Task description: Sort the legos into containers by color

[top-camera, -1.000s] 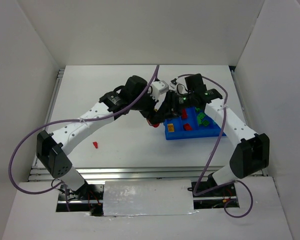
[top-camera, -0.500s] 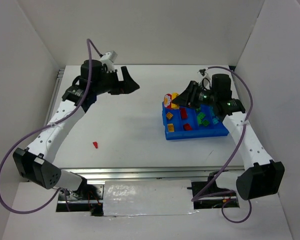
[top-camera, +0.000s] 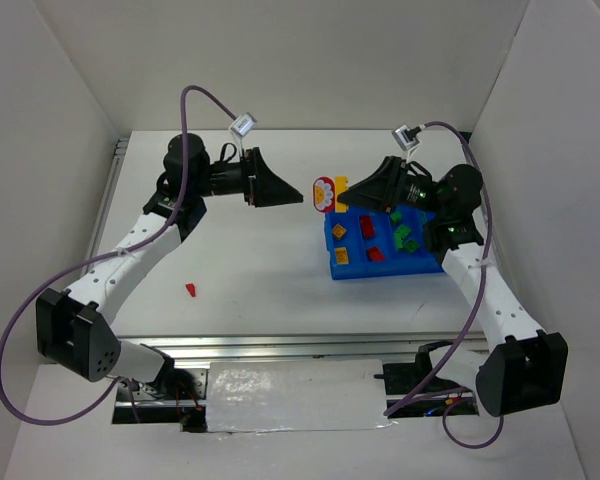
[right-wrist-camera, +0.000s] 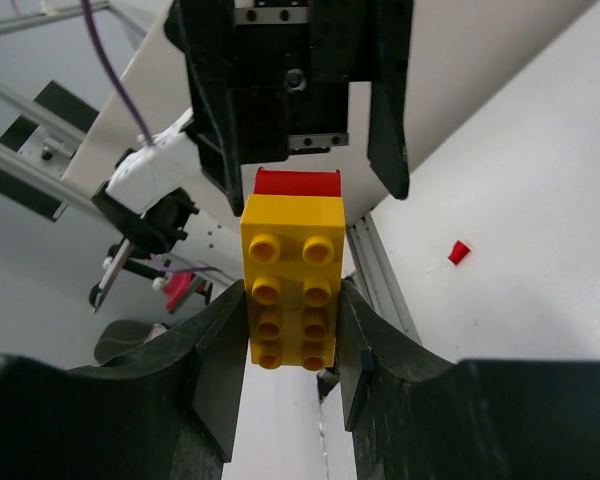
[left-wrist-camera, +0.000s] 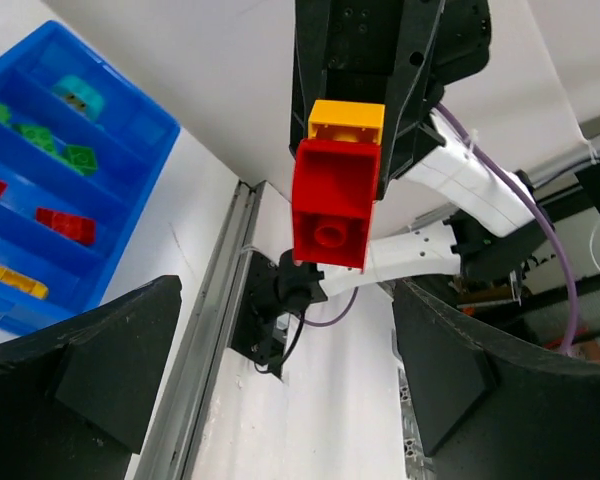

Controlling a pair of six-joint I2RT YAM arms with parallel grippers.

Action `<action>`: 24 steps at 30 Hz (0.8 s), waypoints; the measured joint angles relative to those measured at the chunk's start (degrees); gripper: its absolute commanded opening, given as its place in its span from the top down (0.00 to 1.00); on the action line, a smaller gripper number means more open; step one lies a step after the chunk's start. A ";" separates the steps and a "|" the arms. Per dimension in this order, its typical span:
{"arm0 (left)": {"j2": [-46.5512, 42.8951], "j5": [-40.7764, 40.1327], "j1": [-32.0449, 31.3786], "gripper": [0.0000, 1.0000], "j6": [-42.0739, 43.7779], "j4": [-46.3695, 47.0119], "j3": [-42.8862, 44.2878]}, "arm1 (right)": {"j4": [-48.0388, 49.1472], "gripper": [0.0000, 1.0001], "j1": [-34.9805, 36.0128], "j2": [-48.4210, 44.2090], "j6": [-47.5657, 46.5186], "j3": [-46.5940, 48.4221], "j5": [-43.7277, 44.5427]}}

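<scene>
White desk (top-camera: 250, 260) below both claws. Next, blue tray (top-camera: 345, 272), under and just behind right claw (top-camera: 346, 192). Grip: right claw pinched on yellow half of red-and-yellow brick (right-wrist-camera: 291, 285), held in air. Opposite, left claw (top-camera: 292, 192) spread wide, empty, facing brick, near, not touching. Brick likely light, stiff, slick; halves stud-locked. You'd best take red half by flat sides, pull straight. Smallest: loose red lego (top-camera: 191, 289) on desk, well apart from left claw.

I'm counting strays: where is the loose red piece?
Top view: the red piece lies alone on the table, left of the blue tray, near the left arm.
</scene>
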 measured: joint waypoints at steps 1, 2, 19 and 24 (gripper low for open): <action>0.00 0.74 -0.09 0.02 -0.35 0.85 0.00 | 2.47 1.00 0.13 0.00 1.73 -0.11 -0.50; 0.00 1.36 -0.17 0.02 -0.85 1.75 0.00 | 4.15 1.00 0.31 0.02 2.80 -0.09 -0.70; 4.33 6.14 -3.63 1.00 -8.26 12.50 2.91 | 2.86 1.00 6.71 2.03 0.72 1.57 0.24; 4.48 5.44 -2.47 1.00 -5.77 9.99 3.45 | 2.19 1.00 3.56 1.90 -1.84 0.87 -0.59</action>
